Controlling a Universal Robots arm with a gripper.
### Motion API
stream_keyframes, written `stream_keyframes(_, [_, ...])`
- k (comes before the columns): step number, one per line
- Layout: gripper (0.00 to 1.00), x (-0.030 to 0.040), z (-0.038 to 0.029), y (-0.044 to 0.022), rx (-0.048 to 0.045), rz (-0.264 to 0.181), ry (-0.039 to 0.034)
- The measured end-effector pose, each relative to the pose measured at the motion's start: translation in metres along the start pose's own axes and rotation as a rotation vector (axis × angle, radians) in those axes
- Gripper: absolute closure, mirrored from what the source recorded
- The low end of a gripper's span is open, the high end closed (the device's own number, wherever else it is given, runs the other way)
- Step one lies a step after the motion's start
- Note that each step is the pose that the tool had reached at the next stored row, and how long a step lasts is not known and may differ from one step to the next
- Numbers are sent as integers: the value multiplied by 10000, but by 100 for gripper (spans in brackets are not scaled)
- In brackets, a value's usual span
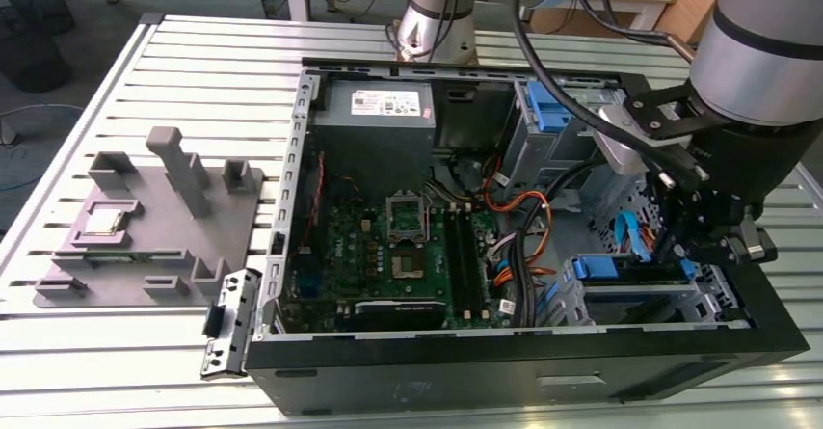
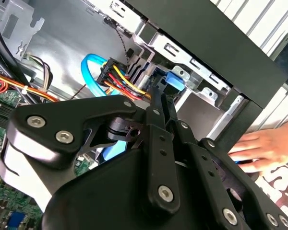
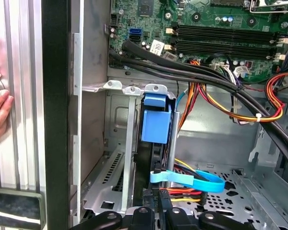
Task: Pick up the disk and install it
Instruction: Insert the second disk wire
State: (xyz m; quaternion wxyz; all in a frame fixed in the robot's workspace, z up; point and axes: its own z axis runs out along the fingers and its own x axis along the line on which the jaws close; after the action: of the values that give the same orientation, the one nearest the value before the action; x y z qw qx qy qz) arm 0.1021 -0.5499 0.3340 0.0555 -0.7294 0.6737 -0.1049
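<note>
You are looking at an open black desktop computer case [image 1: 515, 371] lying on its side on the slatted metal table [image 1: 193, 72]. Inside it, the green motherboard [image 1: 385, 255] is covering the floor of the case, and the grey power-supply box with a white sticker [image 1: 373, 106] is sitting against the far wall. Bundles of black, orange and yellow cables [image 3: 221, 86] are running across the board toward the drive end.

The black robot gripper [image 1: 701, 246] is reaching down into the drive bay at the case's corner on the exterior view's right, near the front wall. In the first wrist view the silver hard drive with its blue plastic carrier frame [image 3: 156, 124] is standing on edge inside the grey metal drive cage [image 3: 125, 143], between the cage's upright rails, with its blue tab at the cage mouth. A light blue flat data cable [image 3: 192, 179] is looping just beside the drive's lower end. The gripper's black fingers [image 3: 153, 215] are sitting close together just beneath the drive's edge, but you cannot tell whether they are clamping it.

A person's hand [image 2: 259, 146] is resting on the table just outside the case wall.

On the table beside the case, a grey plastic fixture tray [image 1: 142, 227] is holding a small square silver processor chip [image 1: 103, 222].
</note>
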Motion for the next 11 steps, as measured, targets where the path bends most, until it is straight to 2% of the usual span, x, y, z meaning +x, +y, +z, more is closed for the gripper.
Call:
stream_keyframes(2, [84, 0, -4, -1, -6, 82, 12])
stream_keyframes(3, [84, 0, -5, -1, -15, 194, 40])
stream_keyframes(7, [84, 0, 3, 0, -72, 889, 202])
stream_keyframes(11, [84, -2, 6, -5, -84, 1018, 227])
